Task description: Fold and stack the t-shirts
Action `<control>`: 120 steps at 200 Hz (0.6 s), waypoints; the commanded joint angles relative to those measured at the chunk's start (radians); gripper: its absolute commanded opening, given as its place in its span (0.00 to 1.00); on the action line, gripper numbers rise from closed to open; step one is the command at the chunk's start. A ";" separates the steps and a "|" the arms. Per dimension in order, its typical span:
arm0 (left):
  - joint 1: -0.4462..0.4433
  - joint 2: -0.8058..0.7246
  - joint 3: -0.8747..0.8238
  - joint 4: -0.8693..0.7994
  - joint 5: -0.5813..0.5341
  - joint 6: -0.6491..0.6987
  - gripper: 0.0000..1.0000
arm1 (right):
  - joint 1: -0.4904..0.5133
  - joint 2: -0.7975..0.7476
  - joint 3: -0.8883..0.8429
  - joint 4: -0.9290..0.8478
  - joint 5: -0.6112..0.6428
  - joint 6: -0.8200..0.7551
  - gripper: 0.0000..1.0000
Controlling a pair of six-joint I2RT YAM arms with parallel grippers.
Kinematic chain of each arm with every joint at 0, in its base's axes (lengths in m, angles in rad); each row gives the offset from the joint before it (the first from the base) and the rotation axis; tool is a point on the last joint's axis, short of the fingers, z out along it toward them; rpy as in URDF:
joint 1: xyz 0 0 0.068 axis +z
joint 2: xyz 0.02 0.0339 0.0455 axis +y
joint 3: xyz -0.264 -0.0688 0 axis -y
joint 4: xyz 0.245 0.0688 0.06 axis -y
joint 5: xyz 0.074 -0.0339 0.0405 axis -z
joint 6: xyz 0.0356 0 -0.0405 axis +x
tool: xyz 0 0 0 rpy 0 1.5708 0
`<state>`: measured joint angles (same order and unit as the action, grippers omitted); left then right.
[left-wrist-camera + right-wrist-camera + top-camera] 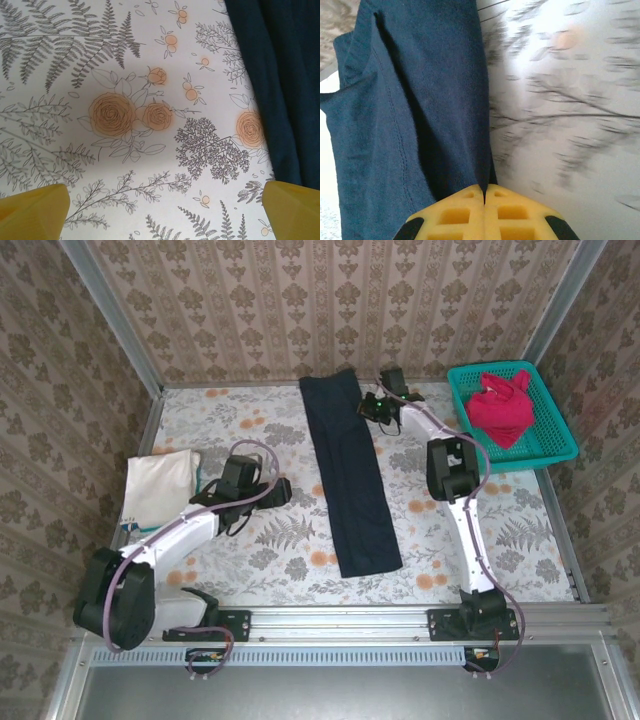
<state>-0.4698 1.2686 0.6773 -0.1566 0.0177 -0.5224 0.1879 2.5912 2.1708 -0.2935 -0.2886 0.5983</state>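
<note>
Cream-white t-shirt (160, 485): folded flat at the left edge of the table (250, 430), well apart from the other shirts.
Left gripper (281, 490): jaws spread wide with nothing between them. It hangs over bare floral tabletop just left of the dark strip, about halfway along it.
Navy t-shirt (347, 475): already folded into a long narrow strip in the middle of the table. Its long axis runs near to far, with the near end a little further right than the far end.
Right gripper (484, 192): pads pressed together. The strip's right-hand edge runs straight into the seam between them, so it looks pinched on the cloth at the far end.
Deciding relation: from the right gripper the strip stretches away toward the near edge, so folding it end over end would mean drawing the far end nearward along that axis.
Nearer arm: the right arm is at the far end. The left is closer to the middle and near half, on the opposite long edge.
Open room: bare table lies on both sides of the strip. There is more of it on the left, between the strip and the cream shirt.
Teal basket (555, 440): far right corner, close behind the right arm's elbow.
Red t-shirt (503, 405): crumpled inside the basket, not yet folded.
</note>
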 commanded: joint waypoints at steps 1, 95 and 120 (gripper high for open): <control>0.007 0.043 0.044 0.039 0.029 0.061 1.00 | -0.013 -0.116 -0.150 0.117 0.100 0.044 0.00; 0.008 0.100 0.049 0.159 0.126 0.089 1.00 | -0.050 -0.356 -0.455 0.300 0.083 -0.055 0.63; 0.058 0.114 0.054 0.226 0.217 0.102 1.00 | -0.046 -0.514 -0.631 0.365 0.048 -0.181 0.78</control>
<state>-0.4473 1.3663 0.7158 -0.0265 0.1356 -0.4519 0.1417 2.2642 1.6600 -0.0376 -0.1997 0.5529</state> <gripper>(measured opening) 0.997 0.746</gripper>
